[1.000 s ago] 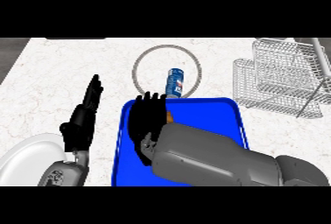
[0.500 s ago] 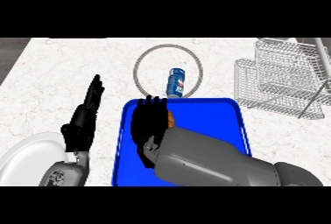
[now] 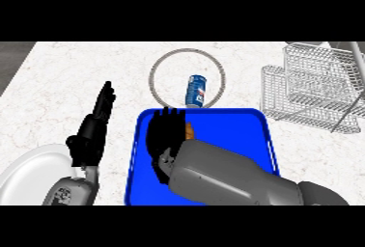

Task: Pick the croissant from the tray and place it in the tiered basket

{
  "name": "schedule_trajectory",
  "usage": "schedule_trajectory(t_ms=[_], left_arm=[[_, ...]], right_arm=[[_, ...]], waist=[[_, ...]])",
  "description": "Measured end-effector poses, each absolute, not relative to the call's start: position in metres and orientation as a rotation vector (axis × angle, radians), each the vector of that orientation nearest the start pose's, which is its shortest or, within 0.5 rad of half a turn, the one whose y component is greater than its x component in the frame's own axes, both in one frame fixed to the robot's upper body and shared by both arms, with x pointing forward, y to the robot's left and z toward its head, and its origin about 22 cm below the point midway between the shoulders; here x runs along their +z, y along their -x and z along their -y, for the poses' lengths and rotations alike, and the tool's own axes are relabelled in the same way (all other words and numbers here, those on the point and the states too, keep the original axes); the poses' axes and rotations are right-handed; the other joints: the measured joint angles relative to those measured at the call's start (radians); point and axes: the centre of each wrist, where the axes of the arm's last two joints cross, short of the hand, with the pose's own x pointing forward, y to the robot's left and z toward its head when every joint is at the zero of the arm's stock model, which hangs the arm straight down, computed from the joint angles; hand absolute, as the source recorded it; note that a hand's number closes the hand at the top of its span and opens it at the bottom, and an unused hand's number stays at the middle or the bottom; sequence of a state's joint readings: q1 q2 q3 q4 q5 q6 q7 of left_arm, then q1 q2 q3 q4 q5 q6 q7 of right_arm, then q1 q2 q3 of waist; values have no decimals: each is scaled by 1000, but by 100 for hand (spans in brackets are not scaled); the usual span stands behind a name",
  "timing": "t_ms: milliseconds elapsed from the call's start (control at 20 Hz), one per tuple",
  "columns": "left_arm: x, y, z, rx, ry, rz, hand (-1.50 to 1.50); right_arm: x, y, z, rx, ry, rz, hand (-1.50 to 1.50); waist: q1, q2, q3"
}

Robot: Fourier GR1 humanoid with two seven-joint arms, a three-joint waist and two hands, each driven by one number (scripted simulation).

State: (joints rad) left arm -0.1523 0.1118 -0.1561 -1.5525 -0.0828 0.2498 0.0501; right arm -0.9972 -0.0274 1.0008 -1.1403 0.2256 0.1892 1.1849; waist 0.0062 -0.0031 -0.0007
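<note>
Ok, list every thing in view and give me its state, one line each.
croissant: on the blue tray, mostly hidden by the right hand.
right hand: over the tray, covering the croissant; fingers' curl cannot be told.
left hand: open, fingers straight, resting left of the tray.
blue tray: flat on the counter.
can: lying on its side inside the ring.
ring: flat on the counter.
tiered basket: upright, nothing seen in it.
white plate: flat, lower left.

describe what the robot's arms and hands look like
Both forearms are smooth grey shells with rounded, blocky shapes. The right forearm looks bulky, with a darker grey section near the view's lower right. The left forearm carries small dark markings that are too small to read. The left hand and right hand are black with slim jointed fingers. No cables show.
</note>
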Motion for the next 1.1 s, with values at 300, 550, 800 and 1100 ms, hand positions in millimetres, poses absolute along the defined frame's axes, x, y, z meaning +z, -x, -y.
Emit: schedule_trajectory(t_ms=[300,550,800,1100], left_arm=[[30,-268,-198,-108,-189,1660,0],[29,-270,-200,-115,-189,1663,0],[30,-270,-203,-111,-185,1662,0],[28,-272,-199,-112,-184,1667,0]], right_arm=[[73,-287,-34,1497,787,797,-150],[66,-295,-29,1482,801,779,-150],[57,-295,-26,1475,805,768,-150],[42,-281,-24,1473,796,771,-150]], waist=[[0,1,0],[2,2,0],[5,3,0],[6,3,0]])
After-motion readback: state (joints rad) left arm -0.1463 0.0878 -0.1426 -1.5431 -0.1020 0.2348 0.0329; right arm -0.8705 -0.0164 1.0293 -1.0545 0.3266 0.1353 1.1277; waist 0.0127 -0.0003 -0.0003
